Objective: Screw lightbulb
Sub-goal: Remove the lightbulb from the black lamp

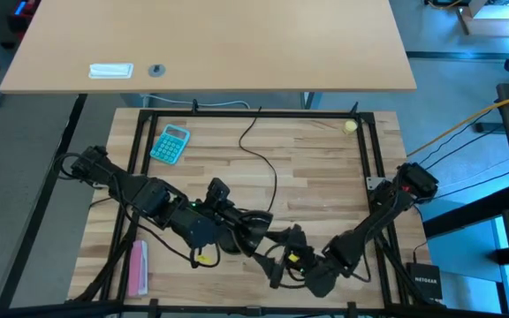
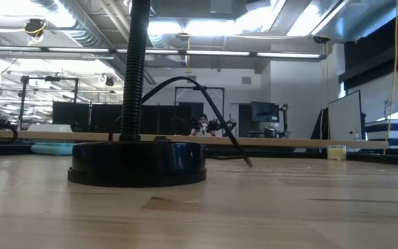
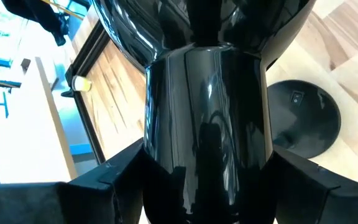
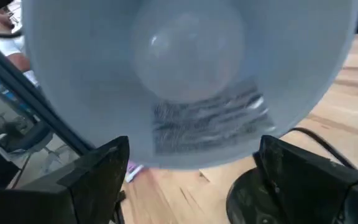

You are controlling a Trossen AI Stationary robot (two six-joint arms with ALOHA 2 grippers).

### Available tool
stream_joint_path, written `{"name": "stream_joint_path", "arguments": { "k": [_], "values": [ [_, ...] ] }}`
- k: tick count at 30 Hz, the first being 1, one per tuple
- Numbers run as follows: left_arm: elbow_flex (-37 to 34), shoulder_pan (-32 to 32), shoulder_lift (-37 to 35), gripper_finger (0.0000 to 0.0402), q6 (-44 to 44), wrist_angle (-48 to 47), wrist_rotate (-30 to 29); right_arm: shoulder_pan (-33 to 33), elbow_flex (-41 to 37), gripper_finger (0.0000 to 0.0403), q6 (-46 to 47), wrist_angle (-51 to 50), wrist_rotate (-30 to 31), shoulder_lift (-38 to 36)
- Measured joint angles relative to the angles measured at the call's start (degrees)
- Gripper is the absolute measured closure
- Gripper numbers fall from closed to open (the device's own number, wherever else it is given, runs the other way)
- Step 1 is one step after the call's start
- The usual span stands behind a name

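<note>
Lightbulb (image 4: 188, 56) sits deep inside the lamp shade (image 4: 73, 93), right in front of the right gripper (image 4: 191, 180). Its round end faces that gripper and its long line runs straight back into the shade. The right gripper's fingers are wide apart and hold nothing. The left gripper (image 3: 207, 186) grips the black lamp neck (image 3: 207, 118), fingers pressed on both sides.
</note>
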Motion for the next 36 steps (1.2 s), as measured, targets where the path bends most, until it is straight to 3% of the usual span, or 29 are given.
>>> {"name": "stream_joint_path", "arguments": {
  "k": [8,13,19,25,32,36],
  "values": [
    [0.00,0.12,0.02,0.0152,-0.55,0.27,0.06,2.64,-4.97,0.0041,4.00,0.74,6.72,-7.83],
    [0.00,0.57,0.02,0.0152,-2.25,0.31,0.12,-0.05,-5.72,0.0041,9.90,3.47,2.24,-7.04],
    [0.00,1.11,0.02,0.0152,-3.17,0.45,0.21,-1.79,-5.74,0.0044,8.71,7.81,-0.13,-6.26],
    [0.00,1.11,0.02,0.0152,-3.15,0.40,0.19,-2.95,-5.74,0.0083,2.84,14.21,-1.86,-6.26],
    [0.02,1.11,0.01,0.0152,-2.78,0.13,0.17,-4.54,-5.74,0.0123,1.81,14.53,-7.91,-6.25],
    [0.02,1.11,-0.02,0.0152,-2.61,0.18,0.19,-4.83,-5.74,0.0141,-1.49,14.55,-7.22,-6.23]
  ]
}}
